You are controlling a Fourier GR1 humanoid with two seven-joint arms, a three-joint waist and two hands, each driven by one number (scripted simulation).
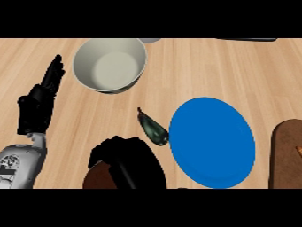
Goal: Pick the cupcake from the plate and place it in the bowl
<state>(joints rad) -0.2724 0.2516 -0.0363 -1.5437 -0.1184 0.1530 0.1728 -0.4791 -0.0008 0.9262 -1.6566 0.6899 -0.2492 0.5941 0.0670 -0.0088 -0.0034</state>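
Wooden counter (pixel 231 66); left hand (pixel 42 99) flat, right hand (pixel 130 162) curled around brown cupcake (pixel 98 177)

1. There is one view only, from the robot's head, looking steeply down at the wooden counter (pixel 245 66).
2. It is near: the bowl (pixel 109 65) and the blue plate (pixel 212 142) fill much of it.
3. The forearms enter from the lower edge.

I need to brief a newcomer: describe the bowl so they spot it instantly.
Start at the big blue plate on the wooden counter. Go up and left to the far edge. The bowl is the deep, off-white round vessel, unlike the flat plate and the dark eggplant.
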